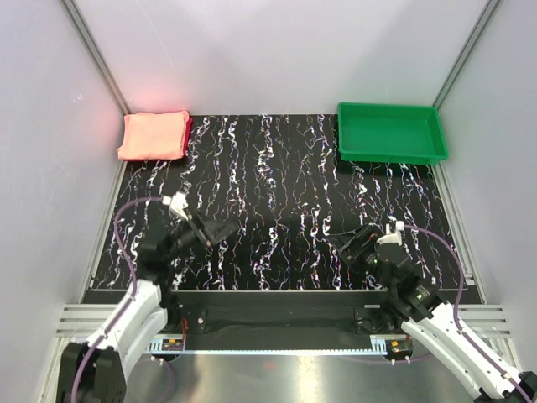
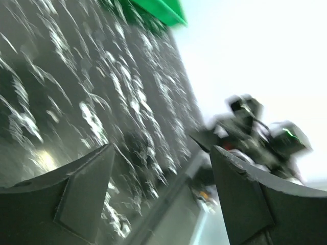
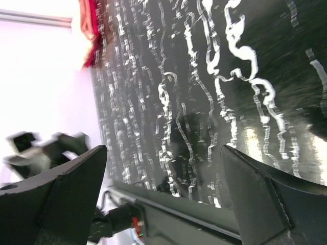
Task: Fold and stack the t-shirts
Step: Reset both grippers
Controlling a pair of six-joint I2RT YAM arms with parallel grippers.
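Two folded t-shirts lie stacked in the table's far left corner. The salmon-peach t-shirt (image 1: 152, 135) is on top, and the magenta-red t-shirt (image 1: 187, 133) shows only as an edge along its right side. The right wrist view catches the stack (image 3: 88, 31) at its top left. My left gripper (image 1: 221, 230) hovers over the near left of the table, open, with nothing between its fingers (image 2: 86, 193). My right gripper (image 1: 346, 244) is over the near right, open wide and empty, fingers (image 3: 261, 196) pointing toward the left arm. Both grippers are far from the stack.
A green plastic tray (image 1: 390, 133) stands at the far right corner, also in the left wrist view as the tray (image 2: 159, 9). The black marbled tabletop (image 1: 277, 185) lies between white side walls. A metal rail runs along the near edge.
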